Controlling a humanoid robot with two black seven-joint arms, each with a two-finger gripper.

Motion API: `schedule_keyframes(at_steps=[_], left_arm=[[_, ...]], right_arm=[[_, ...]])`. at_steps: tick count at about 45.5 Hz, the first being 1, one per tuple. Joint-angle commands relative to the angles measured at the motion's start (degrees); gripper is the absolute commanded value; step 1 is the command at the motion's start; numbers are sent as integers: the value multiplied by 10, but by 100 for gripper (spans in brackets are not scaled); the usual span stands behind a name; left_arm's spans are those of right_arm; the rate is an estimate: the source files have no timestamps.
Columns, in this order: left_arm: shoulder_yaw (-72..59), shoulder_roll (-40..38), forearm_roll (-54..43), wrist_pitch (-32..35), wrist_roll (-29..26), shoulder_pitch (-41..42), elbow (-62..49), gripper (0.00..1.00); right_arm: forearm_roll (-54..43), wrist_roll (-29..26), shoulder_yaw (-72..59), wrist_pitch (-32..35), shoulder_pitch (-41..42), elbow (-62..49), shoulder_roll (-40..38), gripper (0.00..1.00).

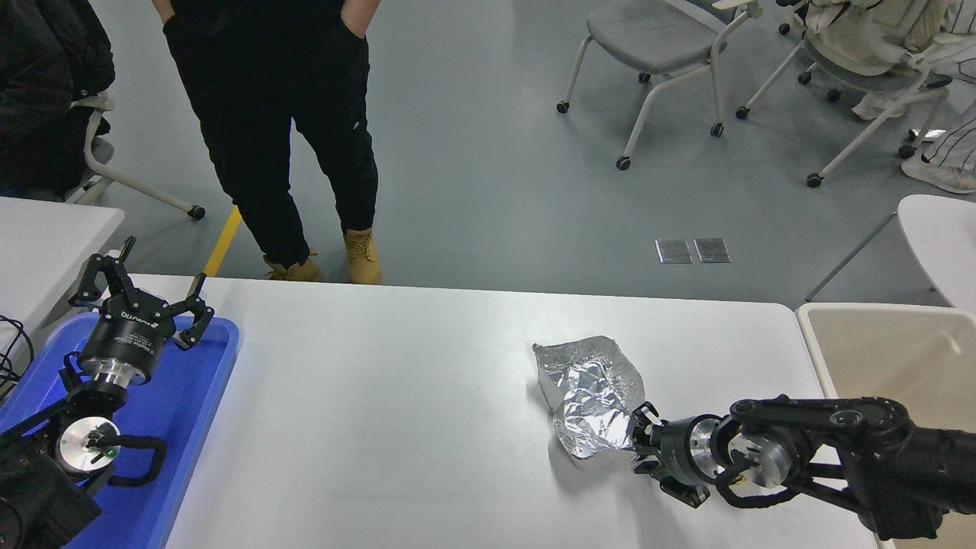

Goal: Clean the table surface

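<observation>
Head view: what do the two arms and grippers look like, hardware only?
Both arms are matte black with silver metal wrist flanges. The left gripper has a black cylindrical body with white lettering too small to read, linkage-style black fingers, a black cable looped near its wrist and a small green light on a silver disc. The right gripper has the same black build, a silver flange and a black cable loop beneath.
</observation>
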Motion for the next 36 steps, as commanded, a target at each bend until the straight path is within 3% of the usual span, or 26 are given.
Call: schedule_keyframes(at_steps=[1, 19, 36], left_arm=[[0, 0, 0, 0, 0, 0, 0, 100], [0, 0, 0, 0, 0, 0, 0, 100], [0, 0, 0, 0, 0, 0, 0, 100]], right_arm=[[11, -48, 6, 6, 7, -1, 0, 0], [24, -61, 15, 6, 12, 23, -8, 0], [23, -61, 11, 24, 59, 86, -86, 0]])
